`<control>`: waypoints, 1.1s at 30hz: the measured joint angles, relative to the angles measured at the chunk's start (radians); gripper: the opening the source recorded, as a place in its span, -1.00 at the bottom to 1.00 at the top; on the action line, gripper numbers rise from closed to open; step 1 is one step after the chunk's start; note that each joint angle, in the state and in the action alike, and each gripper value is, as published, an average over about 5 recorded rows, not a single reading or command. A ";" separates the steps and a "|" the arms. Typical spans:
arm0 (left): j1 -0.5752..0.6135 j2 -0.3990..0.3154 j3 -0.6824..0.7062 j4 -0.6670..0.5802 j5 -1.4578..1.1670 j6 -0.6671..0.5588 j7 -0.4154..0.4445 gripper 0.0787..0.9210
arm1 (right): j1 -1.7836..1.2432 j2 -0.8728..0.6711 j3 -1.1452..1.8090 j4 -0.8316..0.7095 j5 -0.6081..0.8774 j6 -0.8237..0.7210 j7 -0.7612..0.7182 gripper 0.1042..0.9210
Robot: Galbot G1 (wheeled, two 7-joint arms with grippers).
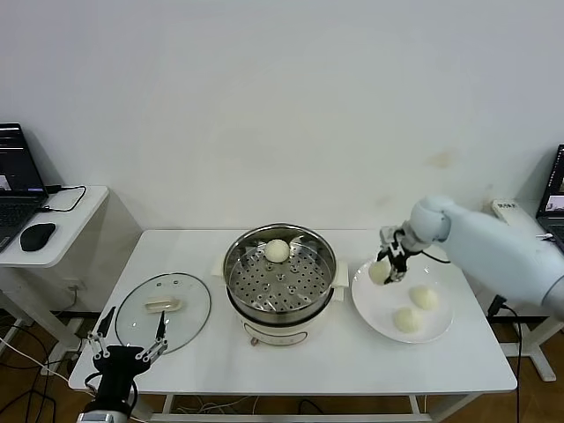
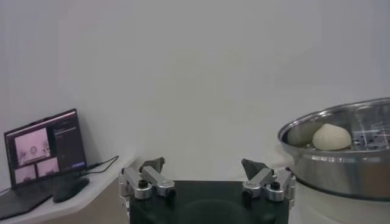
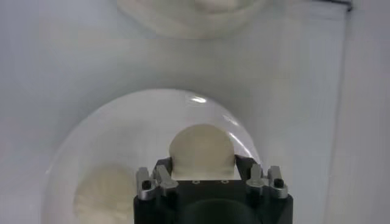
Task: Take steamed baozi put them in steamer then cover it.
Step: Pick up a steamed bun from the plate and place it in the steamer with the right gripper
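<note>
spread left gripper (image 1: 130, 337); right gripper (image 1: 385, 266) pinching baozi (image 1: 380, 273) above plate (image 1: 441, 326); one in steamer (image 1: 280, 300)

The scene is lit brightly and evenly from above; only soft shadows are cast under the white rectangular table (image 1: 291, 352). Small highlights are seen on the round shiny steel steamer (image 1: 280, 273). The right wrist view is washed out, with the flat white plate (image 3: 122, 122) rendered hazy.

Open tabletop (image 1: 352, 357) between steamer (image 1: 280, 275) and plate (image 1: 374, 308), lid (image 1: 163, 310) flat at left
</note>
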 measured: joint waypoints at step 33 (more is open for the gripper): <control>0.007 -0.021 -0.050 -0.013 -0.021 -0.003 0.002 0.77 | 0.155 0.489 -0.167 0.008 0.407 -0.243 0.185 0.38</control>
